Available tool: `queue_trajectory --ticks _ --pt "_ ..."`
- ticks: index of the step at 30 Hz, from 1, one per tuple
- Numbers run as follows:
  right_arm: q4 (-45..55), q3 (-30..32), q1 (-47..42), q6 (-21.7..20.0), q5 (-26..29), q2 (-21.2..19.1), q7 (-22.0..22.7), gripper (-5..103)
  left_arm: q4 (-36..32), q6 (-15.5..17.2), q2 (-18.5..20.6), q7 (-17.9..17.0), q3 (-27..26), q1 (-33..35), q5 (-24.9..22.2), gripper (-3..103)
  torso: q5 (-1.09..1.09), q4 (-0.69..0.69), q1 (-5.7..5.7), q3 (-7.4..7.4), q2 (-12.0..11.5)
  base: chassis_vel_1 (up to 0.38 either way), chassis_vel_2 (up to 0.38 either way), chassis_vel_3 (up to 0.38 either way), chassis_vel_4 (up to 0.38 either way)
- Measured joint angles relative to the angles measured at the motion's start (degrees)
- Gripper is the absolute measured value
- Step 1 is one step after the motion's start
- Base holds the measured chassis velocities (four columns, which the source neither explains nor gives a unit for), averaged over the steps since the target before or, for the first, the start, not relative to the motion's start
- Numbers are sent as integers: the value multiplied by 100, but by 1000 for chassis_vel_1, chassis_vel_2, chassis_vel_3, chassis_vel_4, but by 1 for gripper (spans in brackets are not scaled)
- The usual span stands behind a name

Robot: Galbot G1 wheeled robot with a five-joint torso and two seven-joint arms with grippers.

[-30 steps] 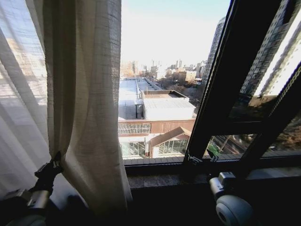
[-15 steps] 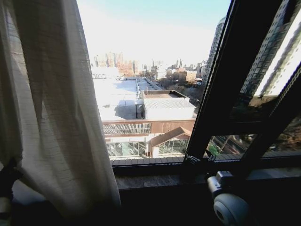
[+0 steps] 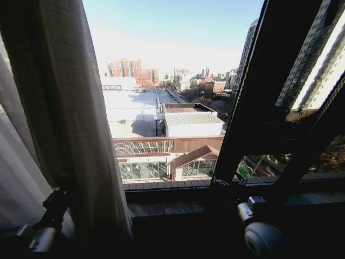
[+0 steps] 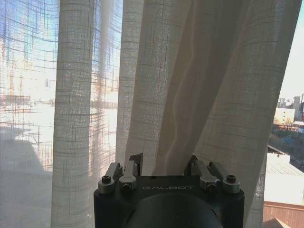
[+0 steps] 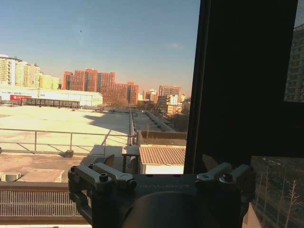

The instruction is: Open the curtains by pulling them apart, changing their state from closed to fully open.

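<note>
The curtain point(image 3: 70, 108) hangs bunched at the left of the window as a tall, sheer cream panel with long pleats. The glass to its right is uncovered. My left gripper point(image 3: 56, 202) sits low at the foot of that bunch. In the left wrist view the pleats point(image 4: 190, 85) narrow down into a fold that runs between the fingers point(image 4: 137, 161) of the left gripper point(image 4: 164, 164), which is partly open and opening. My right gripper point(image 5: 160, 161) stands open before the bare glass with nothing between its fingers. The right arm point(image 3: 261, 234) rests low at the right.
A thick dark window frame bar point(image 3: 259, 108) slants up the right side, also close ahead of the right gripper as the bar point(image 5: 247, 95). A stone sill point(image 3: 178, 208) runs along the bottom of the window. Rooftops and city buildings lie beyond the glass.
The curtain's edge has moved well to the left, uncovering more glass. My left gripper swung out to the left edge with it, then came back a little. The right arm barely moved.
</note>
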Motion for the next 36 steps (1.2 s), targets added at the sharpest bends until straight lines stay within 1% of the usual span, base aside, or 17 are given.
queue_trajectory --ticks 3,5,6,8,9,11,13,15,17,22,27,28,30,31,32,33,36 --pt "-14 -66 30 0 -2 1 0 100 -1 77 180 -9 101 -49 38 57 0 0 0 0 0 0 0 0 0" --pt "-14 -81 31 0 -3 2 0 100 6 79 215 -9 112 -68 38 57 0 0 0 0 0 0 0 0 0" --pt "-14 -116 34 0 -9 2 0 100 94 78 343 0 144 -146 30 62 0 0 0 0 0 0 0 0 0" --pt "-14 -162 35 0 -22 -2 0 100 260 52 533 172 179 -269 -2 74 -1 0 0 0 0 0 0 0 0" --pt "-14 -162 35 0 -22 -2 0 100 260 52 533 172 179 -269 -2 74 -1 0 0 0 0 0 0 0 0" --pt "-1 -183 24 0 -38 -14 2 100 446 22 805 449 235 -432 -88 84 -1 0 0 0 0 0 0 0 0" --pt "5 -183 13 -1 -42 -18 3 100 497 16 889 513 255 -477 -139 84 -2 0 0 0 0 0 0 0 0" --pt "24 -168 -39 -1 -76 -25 4 100 623 -14 1111 654 311 -612 -280 94 -1 0 0 0 0 0 0 0 0" --pt "47 -137 -127 -1 -155 -21 4 100 811 -74 1378 703 431 -804 -376 100 0 -1 0 0 0 0 0 0 0" --pt "43 -170 -161 -1 -230 23 4 100 1118 -159 1625 647 548 -1079 -443 100 -1 -2 0 0 0 0 0 0 0" --pt "19 -246 -166 -1 -309 30 4 100 1278 -230 1604 558 564 -1186 -465 103 0 0 0 1 0 0 0 0 0" --pt "19 -250 -178 -1 -318 21 5 100 1294 -245 1574 512 579 -1194 -445 98 0 -2 0 0 0 0 0 0 0" --pt "19 -251 -180 -1 -322 13 4 100 1299 -253 1548 476 588 -1194 -431 98 0 -2 0 0 0 0 0 0 0" --pt "24 -250 -192 -1 -326 1 4 100 1300 -264 1495 380 620 -1194 -398 89 -1 1 0 0 0 0 0 0 0" --pt "34 -243 -208 -1 -328 -1 4 100 1296 -265 1462 299 650 -1193 -370 83 0 1 0 0 0 0 0 0 0" --pt "51 -234 -228 0 -329 0 4 100 1290 -266 1438 269 665 -1186 -357 83 -1 0 0 0 0 0 0 0 0" --pt "78 -229 -269 3 -340 23 4 100 1279 -271 1404 258 671 -1158 -334 72 -1 0 1 1 0 0 0 0 0"
